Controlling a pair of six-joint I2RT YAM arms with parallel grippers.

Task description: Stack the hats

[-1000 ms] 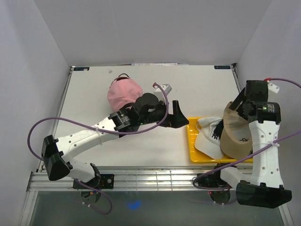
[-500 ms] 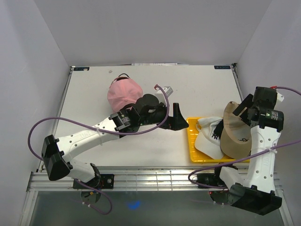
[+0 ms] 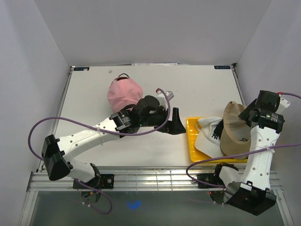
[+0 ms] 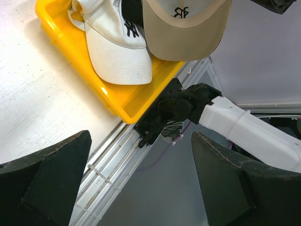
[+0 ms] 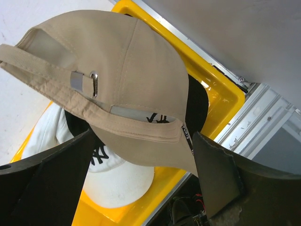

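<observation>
A tan hat (image 3: pixel 234 130) with a dark logo lies on top of a black hat (image 5: pixel 196 109) and a white hat (image 3: pixel 206 136) in the yellow tray (image 3: pixel 191 141) at the right. The pink hat (image 3: pixel 123 93) sits apart at the table's back left. My right gripper (image 3: pixel 248 114) stands open just over the tan hat (image 5: pixel 122 75), whose brim edge runs between the fingers (image 5: pixel 221 174); I see no grip on it. My left gripper (image 3: pixel 178 121) hovers open and empty left of the tray. In the left wrist view the white hat (image 4: pixel 117 44) and tan hat (image 4: pixel 183 28) lie ahead.
An aluminium rail (image 3: pixel 155 176) runs along the table's near edge. The right arm's base (image 4: pixel 181 106) sits just below the tray's near rim (image 4: pixel 136 106). White walls close in the table at the back and on both sides.
My right arm has drawn back toward the near right, away from the tan hat, which stays on the pile in the tray. The left gripper has dipped slightly toward the near edge.
</observation>
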